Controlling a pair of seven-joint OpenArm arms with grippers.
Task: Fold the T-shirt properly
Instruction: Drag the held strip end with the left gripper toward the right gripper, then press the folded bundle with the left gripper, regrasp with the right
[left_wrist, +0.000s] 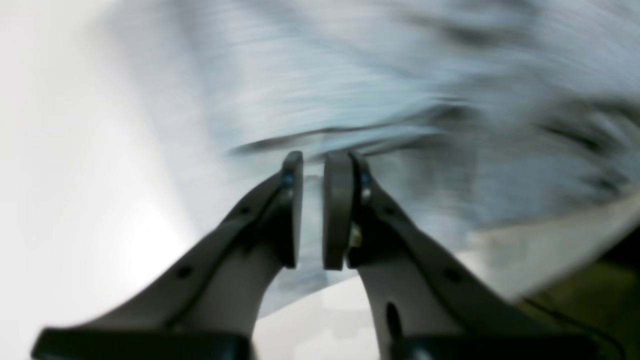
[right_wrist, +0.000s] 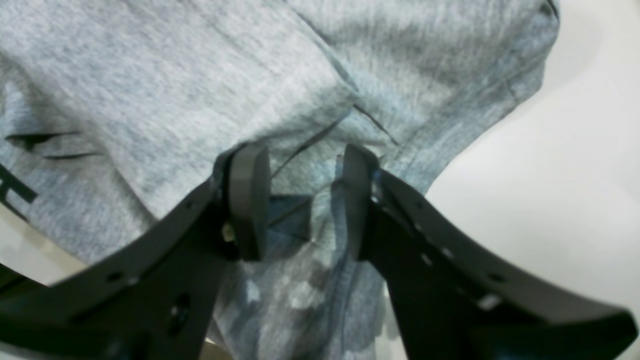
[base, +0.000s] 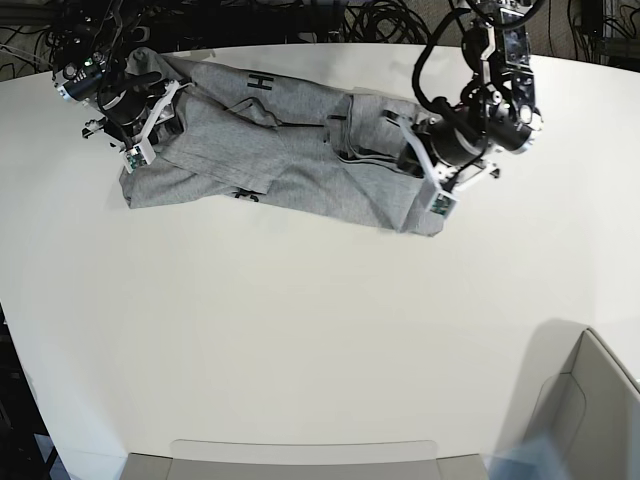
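The white table (base: 300, 330) is the biggest thing before me, bare across its whole near half, so I have plenty of room to drag cloth toward the front. The grey T-shirt (base: 290, 160) lies along the far edge as a long crumpled band, bunched lengthwise with a few black letters showing near its middle; judged by that, the folding proper has not begun and it needs spreading flat first. I sit at both ends of it, which looks like a stance for pulling it taut between my arms. My right gripper (right_wrist: 300, 200) is at the far-left end in the base view, jaws well apart with the fabric lying on the table well below the pads. My left gripper (left_wrist: 312, 210) is at the other end, pads nearly together with only a thin gap, and the blur keeps me from saying if any cloth is caught. A pale bin (base: 590, 400) stands at the front corner, well clear of the shirt.
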